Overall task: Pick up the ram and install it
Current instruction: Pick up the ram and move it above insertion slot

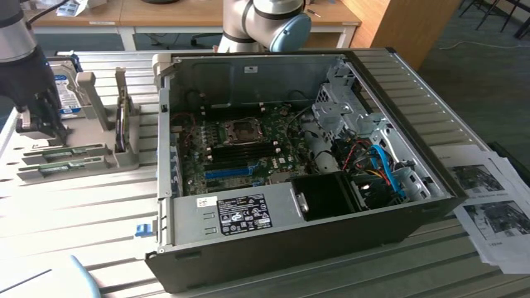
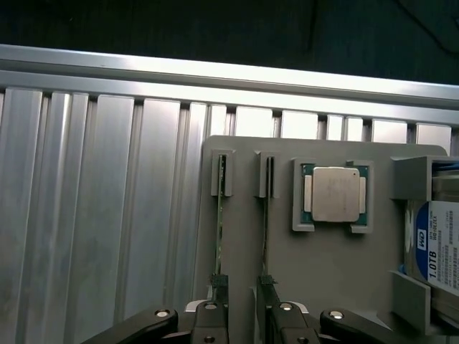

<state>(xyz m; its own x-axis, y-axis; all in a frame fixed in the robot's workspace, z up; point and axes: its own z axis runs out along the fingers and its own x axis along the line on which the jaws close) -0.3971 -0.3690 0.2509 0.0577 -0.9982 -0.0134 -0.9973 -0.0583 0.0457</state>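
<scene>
Tool [image 2: 242,304] slightly open above two ram sticks in a tray.

Hanging low over one end of the grey tray [image 2: 323,279], fingers [image 2: 215,322] slightly apart and clasping nothing, each fingertip roughly in line with one of two green boards standing on edge in parallel slots: the ram [image 2: 219,236] and a second ram stick [image 2: 265,236] just beside it; no telling whether metal meets board. Next along the same tray, a square silver CPU chip [image 2: 333,193] lying flat in its recess, then a blue-labelled hard drive [image 2: 439,247] standing between grey brackets. Beneath, a ribbed metal worktop [image 2: 107,215]. To the exterior view's right of the tray, an open computer case [image 1: 273,248] on its side, motherboard [image 1: 240,155] exposed; beyond that, at the worktop's edge, printed sheets [image 1: 495,205].
</scene>
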